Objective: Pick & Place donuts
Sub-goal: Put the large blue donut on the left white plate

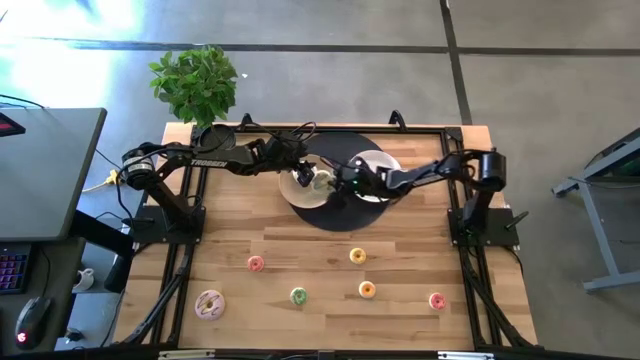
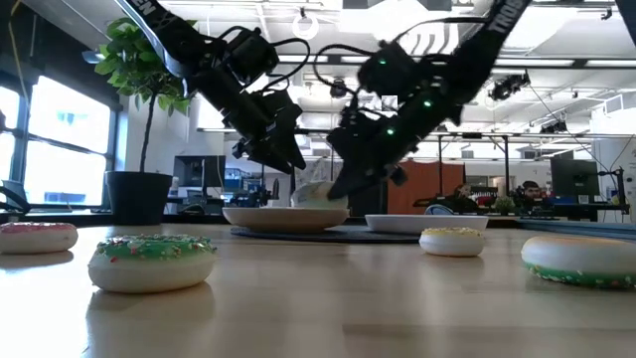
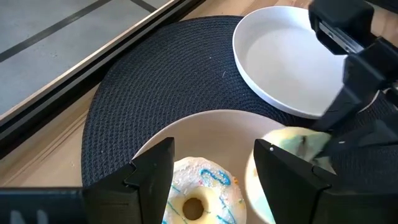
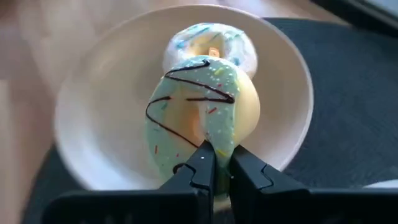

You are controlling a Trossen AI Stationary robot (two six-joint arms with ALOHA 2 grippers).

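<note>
Right claw [image 4: 216, 167] pinching green-iced donut [image 4: 200, 112] by rim, holding it tilted over cream plate [image 4: 93, 112], frame centre, for release beside white-iced donut [image 3: 200, 198]. Left claw [image 3: 211, 165] spread, above same plate. Six donuts wait on surface [image 1: 300, 255].

A grey concrete floor [image 1: 520, 60] crossed by dark seams surrounds the pale wooden surface [image 1: 330, 315]. A leafy potted plant [image 1: 196, 84] stands at its far left corner, and a dark desk [image 1: 45, 170] sits to the left. In the low view, large windows [image 2: 40, 139] glow on the left, ceiling lights [image 2: 306, 22] hang overhead, and an orange partition [image 2: 437, 189] stands far behind.
</note>
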